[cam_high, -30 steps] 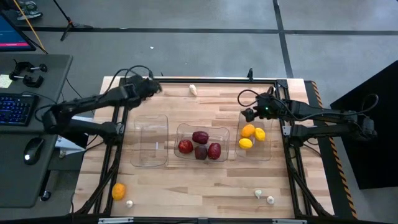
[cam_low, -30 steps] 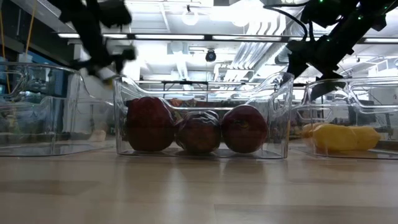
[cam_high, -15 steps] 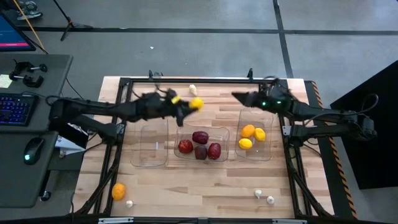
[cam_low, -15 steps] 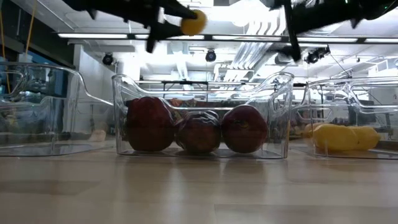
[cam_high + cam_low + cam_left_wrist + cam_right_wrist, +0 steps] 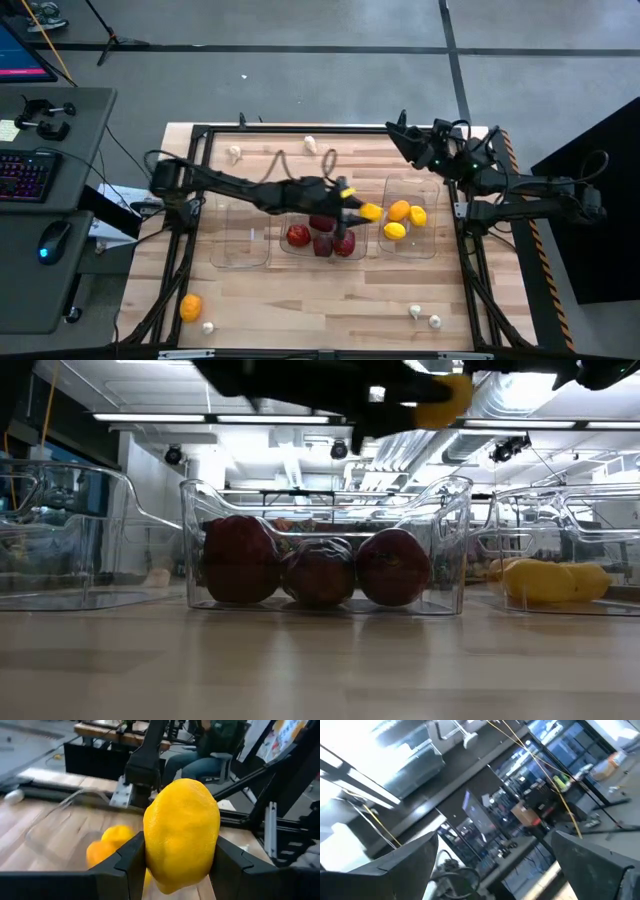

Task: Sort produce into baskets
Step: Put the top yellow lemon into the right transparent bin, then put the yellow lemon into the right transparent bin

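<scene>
My left gripper (image 5: 360,210) reaches from the table's left over the middle clear bin (image 5: 292,212), which holds several dark red fruits (image 5: 322,221). It is shut on a yellow lemon (image 5: 371,212), which is also in the low view (image 5: 447,388), just short of the right bin (image 5: 432,232). The right bin holds an orange and two yellow lemons (image 5: 399,210). The left bin (image 5: 243,228) is empty. My right gripper (image 5: 399,131) is open and empty, raised over the table's far right part. My left gripper pinches the lemon's two opposite sides (image 5: 150,845) between its two fingers (image 5: 131,862). The fingers come about level from the table's left. The lemon is lifted clear, above the middle bin's right end.
White garlic pieces lie near the far edge (image 5: 234,153) (image 5: 311,144) and near the front edge (image 5: 415,312) (image 5: 434,321) (image 5: 208,327). An orange fruit (image 5: 190,307) lies at the front left. A person sits beyond the table (image 5: 215,740).
My left gripper has swept from the table's far left toward the right, over the middle bin, carrying the lemon clear of the table. My right gripper has drawn back from over the right bin toward the far edge and tipped upward.
</scene>
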{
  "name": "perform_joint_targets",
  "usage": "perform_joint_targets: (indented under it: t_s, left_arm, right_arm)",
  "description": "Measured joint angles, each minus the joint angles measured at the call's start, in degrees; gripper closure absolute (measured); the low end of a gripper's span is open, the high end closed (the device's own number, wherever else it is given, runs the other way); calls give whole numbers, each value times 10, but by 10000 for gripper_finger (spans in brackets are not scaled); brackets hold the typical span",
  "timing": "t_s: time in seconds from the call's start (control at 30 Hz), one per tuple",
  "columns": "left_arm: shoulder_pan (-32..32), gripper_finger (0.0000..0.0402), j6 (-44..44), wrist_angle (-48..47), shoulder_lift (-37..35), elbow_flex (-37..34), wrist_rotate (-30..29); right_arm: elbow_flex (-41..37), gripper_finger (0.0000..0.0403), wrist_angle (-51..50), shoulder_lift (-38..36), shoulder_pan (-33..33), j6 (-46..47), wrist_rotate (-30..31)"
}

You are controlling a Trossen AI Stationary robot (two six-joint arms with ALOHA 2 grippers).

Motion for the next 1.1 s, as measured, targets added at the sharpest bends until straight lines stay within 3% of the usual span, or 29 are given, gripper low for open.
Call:
perform_joint_targets:
  t_s: [0.2,0.37,0.63,1.1]
  left_arm:
    - [1,249,53,-1,99,107,1]
    - [1,249,85,-3,160,175,-15]
    - [2,246,84,-70,205,251,-35]
    - [12,141,39,-135,199,278,-45]
  right_arm:
    - [0,24,-29,0,0,-8,1]
    - [0,24,-30,0,-1,70,0]
    - [0,24,-52,0,-2,80,5]
    - [0,24,-51,-13,-2,8,-16]
